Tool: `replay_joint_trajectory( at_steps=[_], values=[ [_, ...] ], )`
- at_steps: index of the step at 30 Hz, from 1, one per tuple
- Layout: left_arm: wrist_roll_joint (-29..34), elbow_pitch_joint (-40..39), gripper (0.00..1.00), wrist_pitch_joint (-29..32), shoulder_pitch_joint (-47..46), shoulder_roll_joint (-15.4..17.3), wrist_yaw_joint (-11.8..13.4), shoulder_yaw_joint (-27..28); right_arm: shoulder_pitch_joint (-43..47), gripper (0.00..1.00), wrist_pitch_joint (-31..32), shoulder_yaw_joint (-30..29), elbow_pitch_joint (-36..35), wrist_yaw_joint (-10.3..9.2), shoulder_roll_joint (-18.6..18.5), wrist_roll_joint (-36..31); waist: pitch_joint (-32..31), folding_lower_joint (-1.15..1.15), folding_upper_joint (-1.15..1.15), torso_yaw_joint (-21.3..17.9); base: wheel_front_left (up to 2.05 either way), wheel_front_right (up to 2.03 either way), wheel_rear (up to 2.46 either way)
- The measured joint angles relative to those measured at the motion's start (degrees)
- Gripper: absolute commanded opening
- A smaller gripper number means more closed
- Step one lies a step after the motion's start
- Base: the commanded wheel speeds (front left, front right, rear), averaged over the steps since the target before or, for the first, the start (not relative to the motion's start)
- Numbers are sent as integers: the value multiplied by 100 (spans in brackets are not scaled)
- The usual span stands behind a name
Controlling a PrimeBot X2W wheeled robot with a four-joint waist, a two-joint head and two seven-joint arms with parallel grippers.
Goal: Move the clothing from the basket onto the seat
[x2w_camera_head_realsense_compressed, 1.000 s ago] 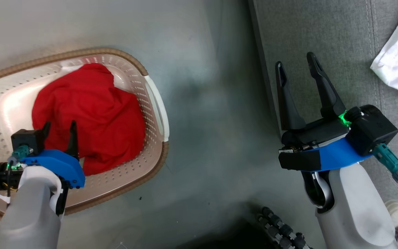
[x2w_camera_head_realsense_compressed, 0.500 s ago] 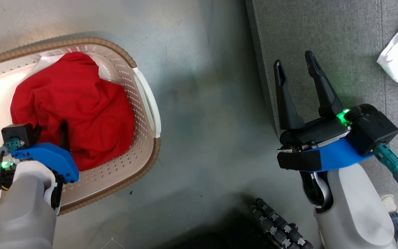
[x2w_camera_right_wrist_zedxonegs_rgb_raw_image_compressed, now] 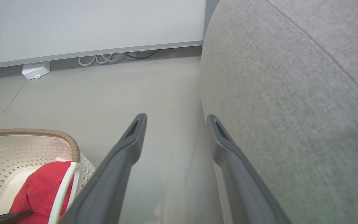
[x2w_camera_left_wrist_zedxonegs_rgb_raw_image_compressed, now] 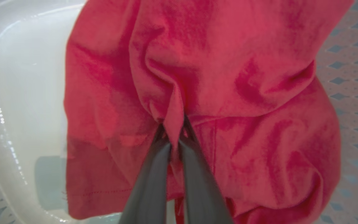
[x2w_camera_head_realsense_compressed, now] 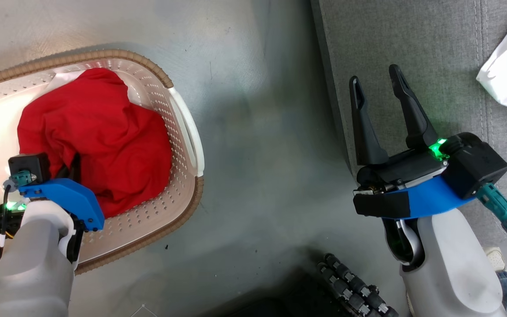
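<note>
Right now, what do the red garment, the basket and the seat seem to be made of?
Red garment: soft matte cloth, creased, with stitched hem. Basket: glossy cream plastic, perforated; brown rim looks woven, perhaps moulded. Seat: grey fabric upholstery, coarse weave, stitched seam.

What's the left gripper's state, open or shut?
Shut on the red garment. Left wrist view: the left gripper has its fingers together, pinching a fold of fabric, inside the basket.
</note>
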Motion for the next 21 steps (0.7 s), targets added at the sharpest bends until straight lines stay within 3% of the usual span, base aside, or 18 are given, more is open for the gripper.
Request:
replay_joint_trajectory(
  at_steps=[8,21],
  values=[
    [-56,69,0,-107,-29,7,-24,-37,-84,100,-1,67,78,0,0,19,-117,0,0,-25,0,0,0],
    [-175,115,0,-302,492,-537,-104,-221,71,100,1,-81,625,0,5,-442,-1456,-1,0,274,0,0,0]
  ],
)
